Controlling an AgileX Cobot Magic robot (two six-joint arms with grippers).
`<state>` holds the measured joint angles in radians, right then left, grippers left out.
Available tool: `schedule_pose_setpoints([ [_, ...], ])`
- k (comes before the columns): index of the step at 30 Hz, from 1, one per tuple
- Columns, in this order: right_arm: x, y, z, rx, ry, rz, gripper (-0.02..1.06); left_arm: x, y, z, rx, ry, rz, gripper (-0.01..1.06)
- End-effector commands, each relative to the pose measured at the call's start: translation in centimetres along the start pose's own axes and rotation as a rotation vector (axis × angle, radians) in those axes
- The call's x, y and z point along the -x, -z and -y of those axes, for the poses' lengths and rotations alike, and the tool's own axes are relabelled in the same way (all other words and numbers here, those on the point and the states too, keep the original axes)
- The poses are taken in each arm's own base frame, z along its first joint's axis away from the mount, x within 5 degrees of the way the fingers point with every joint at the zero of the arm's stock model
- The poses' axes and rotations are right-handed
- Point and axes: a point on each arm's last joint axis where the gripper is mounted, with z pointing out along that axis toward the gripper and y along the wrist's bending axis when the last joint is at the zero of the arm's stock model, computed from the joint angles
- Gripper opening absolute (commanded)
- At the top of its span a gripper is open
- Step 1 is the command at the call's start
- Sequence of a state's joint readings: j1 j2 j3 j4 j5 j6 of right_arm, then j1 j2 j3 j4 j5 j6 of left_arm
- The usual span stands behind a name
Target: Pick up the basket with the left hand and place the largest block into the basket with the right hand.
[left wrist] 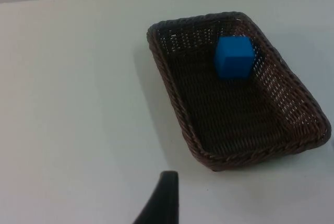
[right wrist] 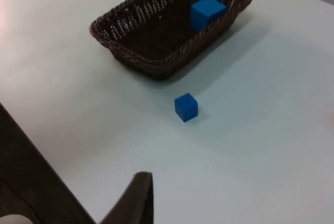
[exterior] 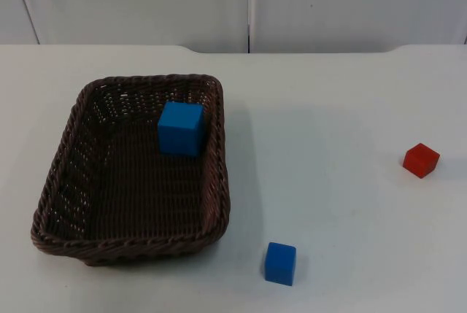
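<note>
Small blue cube [exterior: 280,263] sits on white table [exterior: 343,203], nearest the camera, w/ small red cube [exterior: 421,160] well apart. Large blue cube [exterior: 180,128] lies inside dark brown woven wicker basket [exterior: 135,241], touching its wall. Left gripper fingertip [left wrist: 162,203] and right gripper fingertip [right wrist: 133,200] both well clear of basket; spread cannot be told.

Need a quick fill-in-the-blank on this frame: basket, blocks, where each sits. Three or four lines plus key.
1. The large blue block sits inside the ____.
2. The small blue block rests on the table, outside the basket, and its colour is ____.
3. The block nearest the table's right edge is ____.

Missing words: basket; blue; red
</note>
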<state>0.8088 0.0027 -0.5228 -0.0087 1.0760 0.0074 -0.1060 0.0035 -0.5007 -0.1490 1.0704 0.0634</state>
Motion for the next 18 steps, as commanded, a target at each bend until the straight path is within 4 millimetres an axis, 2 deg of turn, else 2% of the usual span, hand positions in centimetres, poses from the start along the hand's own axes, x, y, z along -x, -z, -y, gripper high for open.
schedule_pose_setpoints([
  [1,-0.21,-0.16,0.03,-0.001,0.001,-0.009,1.05,-0.12,-0.1,-0.04,0.005,0.012,0.0,0.85],
  [18,-0.21,-0.16,0.03,-0.001,0.001,-0.009,1.05,-0.17,-0.1,-0.09,0.011,-0.031,-0.006,0.85],
])
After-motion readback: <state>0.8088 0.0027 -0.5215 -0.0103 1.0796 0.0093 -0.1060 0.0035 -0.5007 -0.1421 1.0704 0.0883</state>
